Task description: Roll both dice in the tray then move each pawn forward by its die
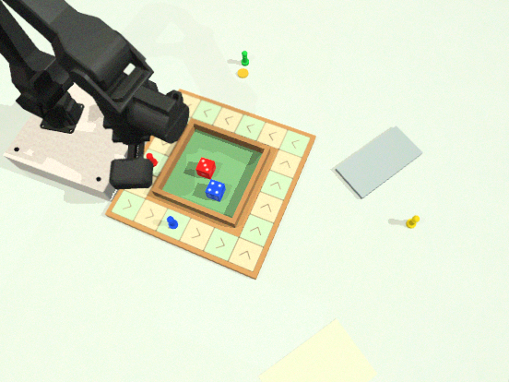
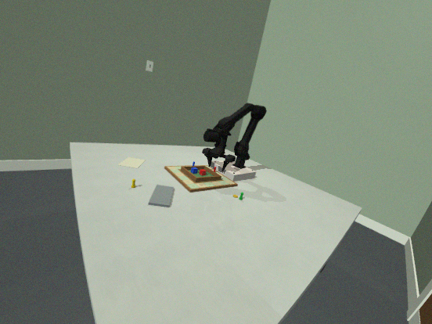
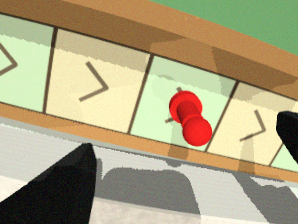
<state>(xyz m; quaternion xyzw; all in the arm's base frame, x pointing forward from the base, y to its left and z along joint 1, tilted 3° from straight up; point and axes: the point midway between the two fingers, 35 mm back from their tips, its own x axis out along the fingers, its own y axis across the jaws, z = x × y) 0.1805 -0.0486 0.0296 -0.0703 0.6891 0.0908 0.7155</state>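
The gripper (image 2: 217, 169) (image 3: 185, 131) is open, its fingers wide apart on either side of the red pawn (image 1: 151, 160) (image 2: 214, 169) (image 3: 186, 107), touching neither side. The red pawn stands upright on a pale green square along the board's left side in the top view. The red die (image 1: 206, 168) (image 2: 203, 172), three pips on top, and the blue die (image 1: 215, 190) (image 2: 194, 171), several pips on top, rest in the tray (image 1: 254, 188) (image 3: 200, 25). The blue pawn (image 1: 172, 222) (image 2: 193, 163) stands on a pale green square in the board's lower row.
The tray's raised walls rise from the middle of the board (image 1: 182, 246). A green pawn (image 1: 244, 58) and yellow disc (image 1: 242, 73) are beyond it. A grey slab (image 1: 379, 162), a yellow pawn (image 1: 413, 221) and a pale yellow sheet (image 1: 323, 355) lie farther off.
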